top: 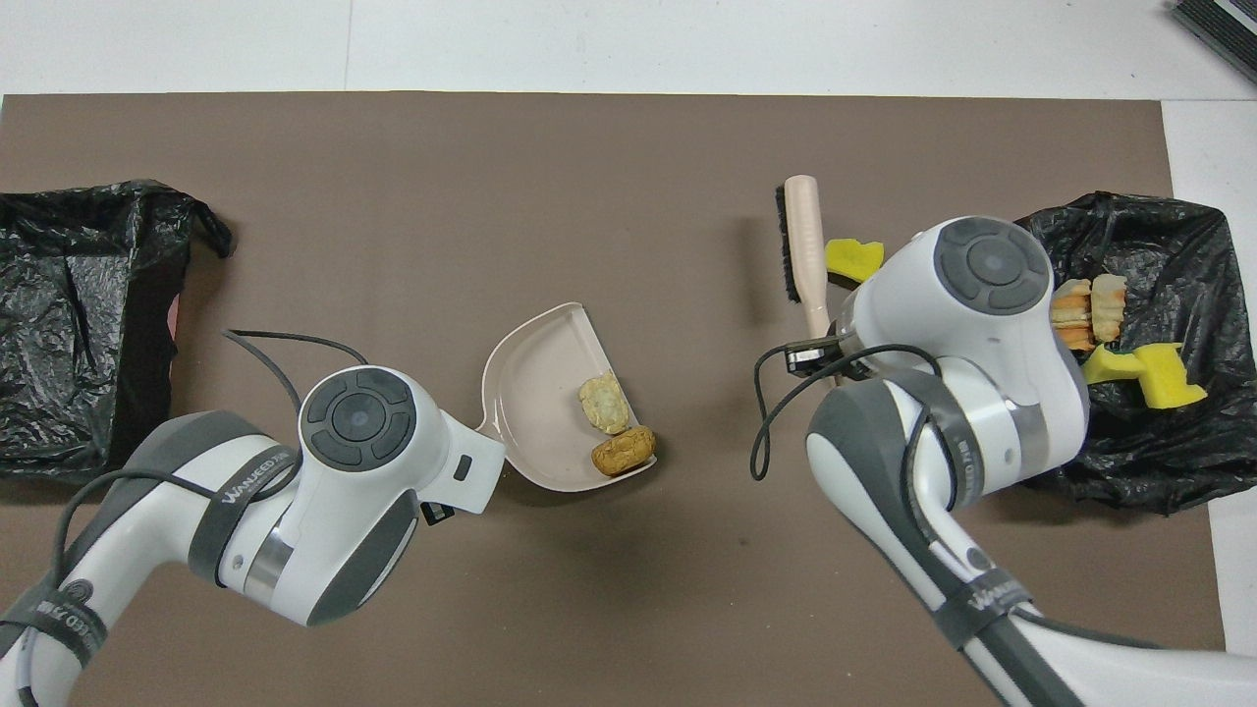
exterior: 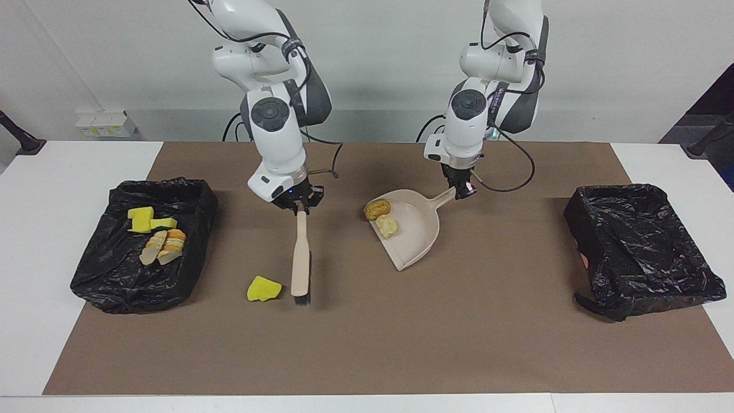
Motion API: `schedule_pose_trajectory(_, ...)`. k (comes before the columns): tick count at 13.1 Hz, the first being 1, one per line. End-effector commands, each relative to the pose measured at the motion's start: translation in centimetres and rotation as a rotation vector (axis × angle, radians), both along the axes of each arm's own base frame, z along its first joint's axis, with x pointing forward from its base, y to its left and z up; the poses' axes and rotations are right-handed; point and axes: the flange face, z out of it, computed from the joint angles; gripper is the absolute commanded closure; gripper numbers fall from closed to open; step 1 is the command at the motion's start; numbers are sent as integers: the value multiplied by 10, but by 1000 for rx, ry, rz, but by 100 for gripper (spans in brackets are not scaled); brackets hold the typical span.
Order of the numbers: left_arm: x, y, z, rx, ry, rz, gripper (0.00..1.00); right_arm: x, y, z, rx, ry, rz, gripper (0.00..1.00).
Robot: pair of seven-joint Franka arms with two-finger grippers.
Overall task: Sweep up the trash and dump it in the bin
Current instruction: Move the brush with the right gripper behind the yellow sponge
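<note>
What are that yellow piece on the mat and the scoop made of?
The yellow scrap looks like soft sponge foam: matte, bright, with a ragged cut edge. The dustpan seems to be moulded plastic: smooth, beige, with a slight sheen and a thin rigid rim.
</note>
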Motion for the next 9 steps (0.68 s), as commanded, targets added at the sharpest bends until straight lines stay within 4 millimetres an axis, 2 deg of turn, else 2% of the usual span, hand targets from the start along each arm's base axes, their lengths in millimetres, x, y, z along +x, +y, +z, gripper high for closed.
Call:
schedule_pose_trajectory(1,-8,4,-2,1,-24,17,100,30,-36,-2,-99,7,130,100)
schedule_pose_trajectory(4,-8,4,-2,-1,-25,18,100,39,-89,-16,-182,17,145,100)
schedule_pose_trajectory(5,-8,3,-2,-2,-26,18,100,34,-92,-30,-189,53,182,100)
schedule_pose_trajectory(7,-8,4,-2,-3,-26,20,100,28,-96,-43,-193,90,178,100)
schedule_pose_trajectory(8,-9,3,-2,-3,-29,29,100,25,-95,-49,-193,100,177,100)
schedule_pose_trajectory(9,-9,3,-2,-2,-28,31,100,23,-83,-55,-195,106,173,100)
